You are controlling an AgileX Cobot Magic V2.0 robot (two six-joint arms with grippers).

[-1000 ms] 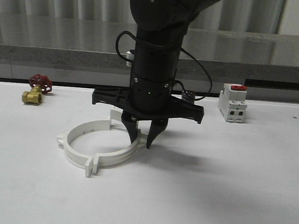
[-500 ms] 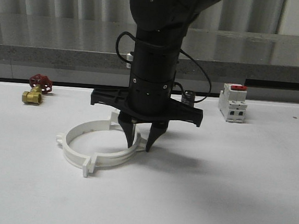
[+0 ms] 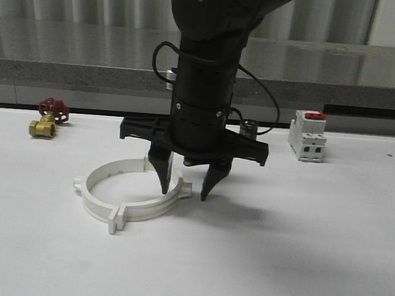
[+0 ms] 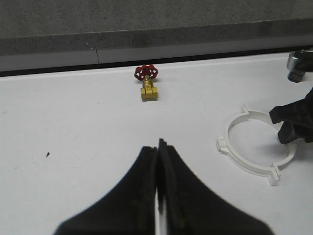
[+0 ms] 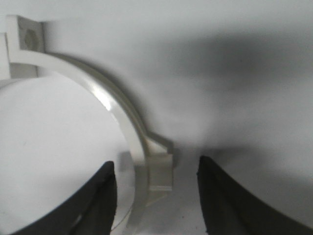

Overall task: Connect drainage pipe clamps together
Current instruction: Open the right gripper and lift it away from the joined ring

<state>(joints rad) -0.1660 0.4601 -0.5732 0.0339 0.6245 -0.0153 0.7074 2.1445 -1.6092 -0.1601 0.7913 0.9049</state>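
Note:
The two white drainage pipe clamps (image 3: 99,205) lie flat on the white table, set end to end as one ring with small tabs sticking out at the joints. My right gripper (image 3: 184,194) points straight down over the ring's right side. It is open, one finger inside the ring and one outside. In the right wrist view the clamp band (image 5: 110,105) and an end tab sit between the spread fingers of the right gripper (image 5: 154,164), touching neither. My left gripper (image 4: 159,143) is shut and holds nothing, well to the left of the ring (image 4: 221,145).
A brass valve with a red handwheel (image 3: 46,122) (image 4: 148,88) sits at the back left of the table. A white breaker with a red top (image 3: 307,135) stands at the back right. A grey ledge (image 3: 86,76) runs behind the table.
The right gripper's fingers were close together on the ring's right wall and have now spread apart, letting it go. The ring slid slightly to the left.

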